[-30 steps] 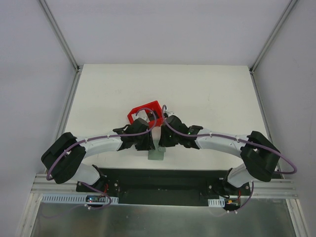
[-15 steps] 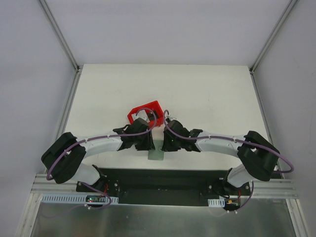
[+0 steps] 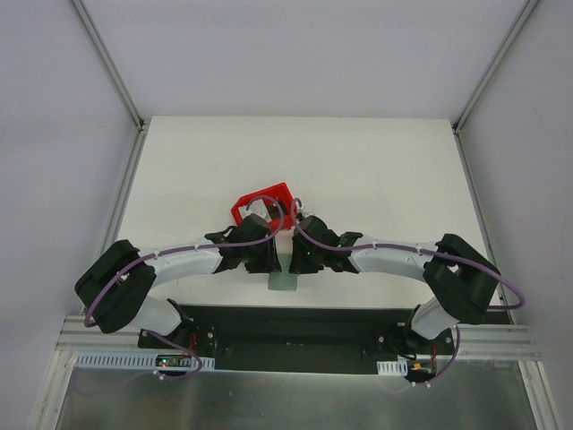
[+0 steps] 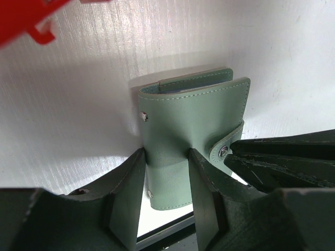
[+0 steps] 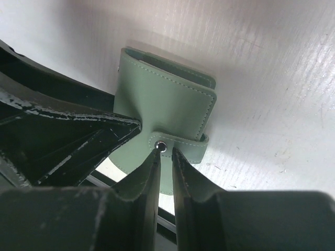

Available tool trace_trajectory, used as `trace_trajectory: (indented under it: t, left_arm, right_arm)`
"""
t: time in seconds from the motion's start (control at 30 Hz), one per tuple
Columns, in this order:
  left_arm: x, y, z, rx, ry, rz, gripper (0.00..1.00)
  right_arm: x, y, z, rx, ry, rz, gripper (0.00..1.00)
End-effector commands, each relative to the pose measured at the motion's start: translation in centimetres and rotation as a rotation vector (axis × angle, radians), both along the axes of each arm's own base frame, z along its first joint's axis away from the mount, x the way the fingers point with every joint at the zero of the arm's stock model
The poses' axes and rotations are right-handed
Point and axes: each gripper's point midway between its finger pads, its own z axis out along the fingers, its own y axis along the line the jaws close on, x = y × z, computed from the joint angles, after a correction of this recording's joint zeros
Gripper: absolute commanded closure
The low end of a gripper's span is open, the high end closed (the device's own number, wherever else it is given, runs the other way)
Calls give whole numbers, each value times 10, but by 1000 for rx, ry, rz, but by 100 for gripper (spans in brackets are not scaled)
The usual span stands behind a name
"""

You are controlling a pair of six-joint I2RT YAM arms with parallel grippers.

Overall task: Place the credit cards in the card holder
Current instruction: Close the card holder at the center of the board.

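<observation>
The card holder point(image 4: 193, 120) is a grey-green wallet, folded shut, with its snap strap point(image 5: 180, 142) across the face. It lies near the table's front edge in the top view point(image 3: 283, 281). My left gripper point(image 4: 166, 157) is part open over it, one finger against each side. My right gripper point(image 5: 165, 152) is almost fully shut, its tips resting on the strap beside the round snap point(image 5: 160, 146). In the top view both grippers, left point(image 3: 267, 260) and right point(image 3: 294, 260), meet over the wallet. No loose credit cards are in view; only a thin pale edge shows inside the wallet's fold.
A red plastic bin point(image 3: 260, 202) stands just behind the two grippers, and its corner shows in the left wrist view point(image 4: 21, 21). The black mounting plate point(image 3: 286, 322) lies right at the table's front edge, below the wallet.
My right gripper has come down a little over the wallet. The left arm and the wallet have not moved.
</observation>
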Motion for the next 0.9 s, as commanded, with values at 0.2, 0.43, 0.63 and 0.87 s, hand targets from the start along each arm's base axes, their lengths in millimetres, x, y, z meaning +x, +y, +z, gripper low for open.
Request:
trace_trajectory:
  t: [0.2,0.43,0.63,0.87]
  left_arm:
    - [-4,-2,0,5,18,-22,63]
    - [-3,-2,0,7,16,-22,63]
    - [-5,-2,-1,8,21,-24,63]
    - [-4,-2,-1,7,20,-22,63]
  right_arm:
    - [6,13,7,18,-17,7,83]
    - [9,15,7,14,-24,11,82]
    - [10,16,8,12,-29,20,82]
    - [10,14,1,-16,-16,19,84]
